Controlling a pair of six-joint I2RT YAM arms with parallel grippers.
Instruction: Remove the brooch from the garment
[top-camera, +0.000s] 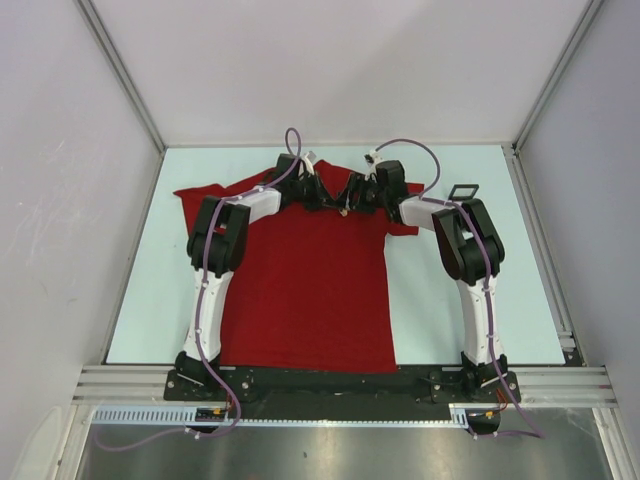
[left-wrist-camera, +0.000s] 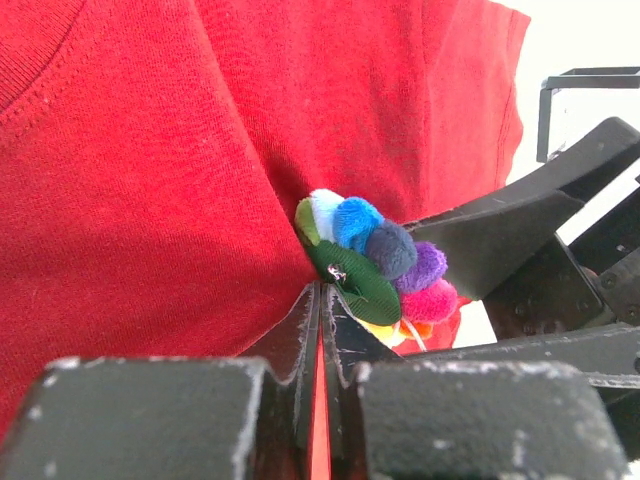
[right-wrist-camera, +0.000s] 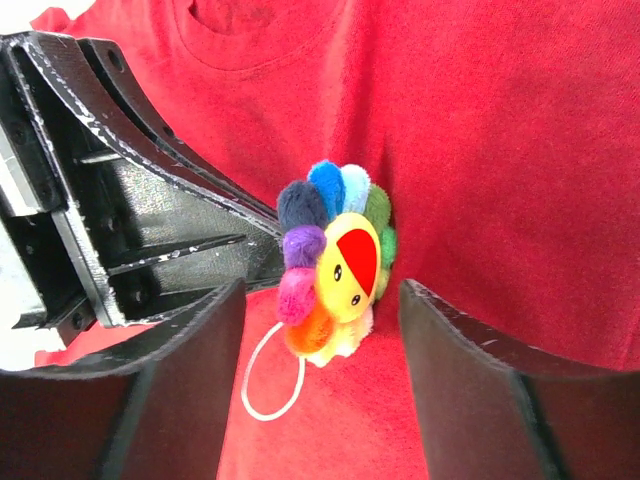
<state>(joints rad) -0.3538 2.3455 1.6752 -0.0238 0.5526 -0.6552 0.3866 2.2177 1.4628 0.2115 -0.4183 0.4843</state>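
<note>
One brooch (right-wrist-camera: 338, 265) on garment (right-wrist-camera: 500, 150), right pincer (right-wrist-camera: 322, 292) straddling it

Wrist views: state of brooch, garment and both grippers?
brooch, on the garment, standing up between the right fingers
garment, spread flat on the table
left gripper, shut, pinching the garment behind the brooch
right gripper, open, not touching the brooch
</note>
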